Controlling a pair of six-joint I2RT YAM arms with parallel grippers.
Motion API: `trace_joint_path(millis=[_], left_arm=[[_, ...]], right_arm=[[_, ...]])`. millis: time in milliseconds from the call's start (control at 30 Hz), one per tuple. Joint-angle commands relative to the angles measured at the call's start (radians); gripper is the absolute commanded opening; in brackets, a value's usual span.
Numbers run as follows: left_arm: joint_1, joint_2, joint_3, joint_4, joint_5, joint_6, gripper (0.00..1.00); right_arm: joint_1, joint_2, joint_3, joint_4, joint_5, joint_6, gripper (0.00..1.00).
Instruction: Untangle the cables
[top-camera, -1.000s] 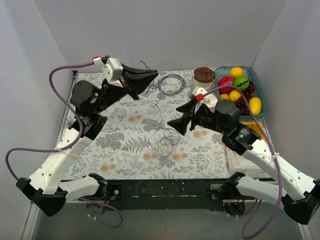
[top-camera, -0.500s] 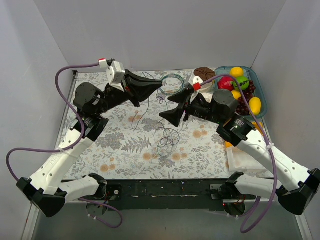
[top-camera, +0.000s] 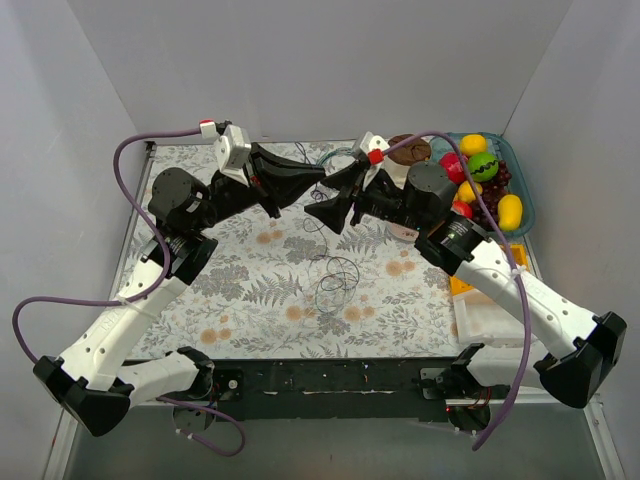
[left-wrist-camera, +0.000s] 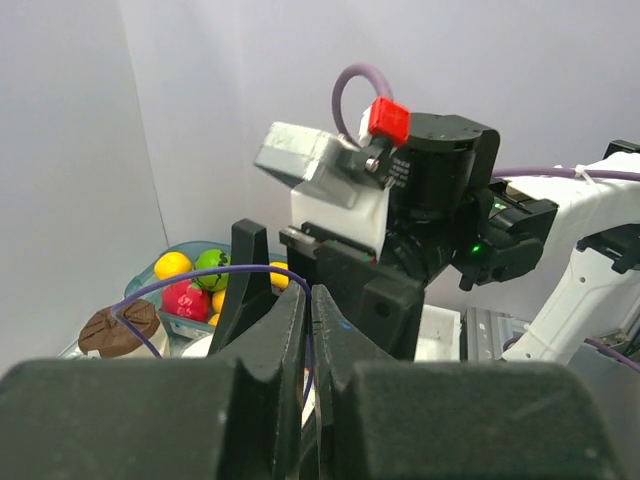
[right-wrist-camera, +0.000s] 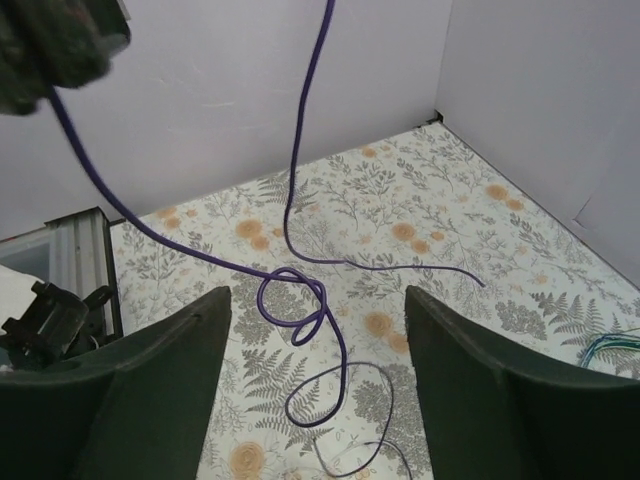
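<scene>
A thin purple cable (top-camera: 335, 272) lies in loose loops mid-table, and one strand rises to my left gripper (top-camera: 318, 172), which is shut on it above the mat's far part. In the left wrist view the cable (left-wrist-camera: 200, 274) arcs out from between the closed fingers (left-wrist-camera: 310, 292). My right gripper (top-camera: 318, 212) is open and empty, close in front of the left one. In the right wrist view its spread fingers (right-wrist-camera: 318, 292) frame the cable's knotted loop (right-wrist-camera: 297, 298) hanging above the mat. A green-blue cable coil (top-camera: 343, 156) lies at the back, partly hidden.
A teal bin (top-camera: 524, 190) of toy fruit stands at the back right, with a brown ridged item (top-camera: 408, 148) beside it. A white tray (top-camera: 480, 312) lies at the right edge. Grey walls enclose the floral mat (top-camera: 250, 300).
My right gripper has risen and moved back and left, close to the left gripper. My left gripper has shifted slightly right, still holding the purple cable.
</scene>
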Motion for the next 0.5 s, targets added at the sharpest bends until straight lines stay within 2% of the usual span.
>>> trace_joint_path(millis=[0,33,67,100,133,167,200,367,400,467], left_arm=[[-0.001,-0.028,-0.004,0.018,-0.008,-0.005,0.00],[-0.001,-0.028,-0.005,0.018,-0.012,-0.002,0.00],[-0.001,-0.031,-0.009,0.015,-0.017,-0.002,0.00],[-0.001,-0.032,-0.013,0.012,-0.023,-0.004,0.00],[-0.001,-0.035,-0.024,0.009,-0.037,-0.002,0.00],[-0.001,-0.039,-0.033,0.001,-0.046,-0.002,0.00],[0.001,-0.051,-0.042,-0.003,-0.061,-0.011,0.00],[0.001,-0.091,-0.152,-0.052,-0.179,-0.004,0.00],[0.001,-0.097,-0.166,-0.060,-0.184,0.007,0.00],[0.001,-0.118,-0.203,-0.068,-0.164,0.056,0.23]], right_arm=[[0.007,0.027,0.055,0.014,-0.017,-0.038,0.70],[0.007,0.027,0.054,0.013,-0.022,-0.038,0.66],[0.006,0.024,0.051,0.016,-0.023,-0.038,0.51],[0.007,0.016,0.048,0.022,-0.025,-0.038,0.43],[0.007,0.010,0.040,0.022,-0.011,-0.041,0.27],[0.006,0.004,0.035,0.019,0.004,-0.041,0.05],[0.006,-0.011,0.031,0.014,0.020,-0.042,0.01],[-0.009,-0.051,0.037,-0.098,0.141,-0.068,0.01],[-0.019,-0.060,0.043,-0.163,0.155,-0.068,0.01],[-0.063,-0.065,0.057,-0.228,0.196,-0.068,0.01]])
